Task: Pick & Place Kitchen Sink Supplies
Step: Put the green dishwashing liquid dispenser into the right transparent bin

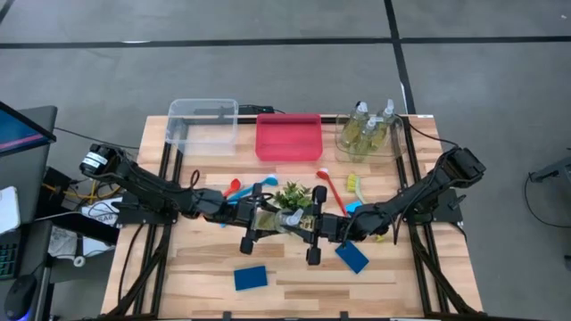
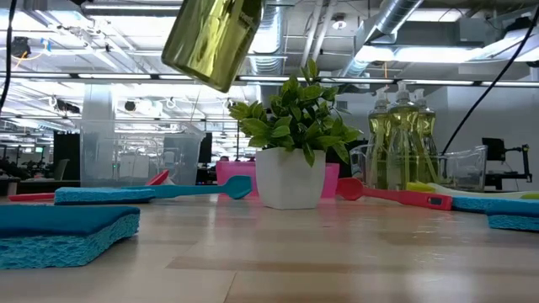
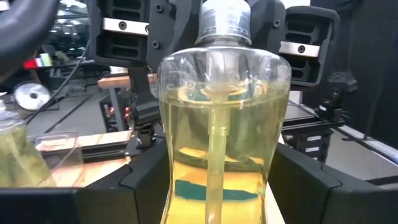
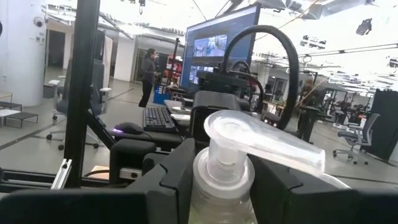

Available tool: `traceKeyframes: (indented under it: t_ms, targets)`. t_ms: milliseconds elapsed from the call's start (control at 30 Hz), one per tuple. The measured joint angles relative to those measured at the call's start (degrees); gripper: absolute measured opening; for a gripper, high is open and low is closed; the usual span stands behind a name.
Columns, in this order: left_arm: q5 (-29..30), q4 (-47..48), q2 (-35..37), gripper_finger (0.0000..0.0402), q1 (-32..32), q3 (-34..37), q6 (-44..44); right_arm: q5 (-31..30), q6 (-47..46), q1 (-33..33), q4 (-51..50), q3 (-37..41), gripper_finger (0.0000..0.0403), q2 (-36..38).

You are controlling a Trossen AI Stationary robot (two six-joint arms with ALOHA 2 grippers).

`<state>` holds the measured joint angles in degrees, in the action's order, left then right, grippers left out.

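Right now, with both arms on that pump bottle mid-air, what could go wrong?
1. The pump bottle hangs tilted between the left gripper and right gripper; a mistimed release could drop it.
2. It hangs over the plant, which a fall could topple.

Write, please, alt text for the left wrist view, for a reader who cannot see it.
A clear pump bottle of yellow-green liquid fills the view, held between the left tool's dark fingers. The right tool grips its neck from the far side.

High view looks straight down; low view sits at tabletop level. Both wrist views press close — sharing one bottle [image 3: 221, 124].
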<state>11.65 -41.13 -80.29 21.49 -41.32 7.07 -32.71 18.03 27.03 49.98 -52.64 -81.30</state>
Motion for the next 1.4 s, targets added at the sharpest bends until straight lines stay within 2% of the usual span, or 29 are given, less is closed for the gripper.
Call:
traceKeyframes:
  t_ms: [700, 1000, 1167, 1400]
  targets:
    - [1.98, -0.28, 0.07, 0.0242, 0.27, 0.02, 0.20, -0.17, -1.02, 0.02, -0.90, 0.00, 0.0111, 0.04]
    - [2.25, -1.27, 0.35, 0.0306, 0.29, 0.02, 0.61, -0.59, -1.17, 0.02, -1.74, 0.07, 0.0120, 0.04]
    - [2.15, -1.35, 0.46, 0.0345, 0.29, -0.07, 0.61, -0.57, -1.17, 0.02, -2.19, 0.17, 0.0110, -0.09]
    - [2.06, -0.54, 1.83, 0.0369, 0.76, -0.07, 0.63, -0.33, -1.14, 0.02, -1.27, 0.17, 0.0115, -0.09]
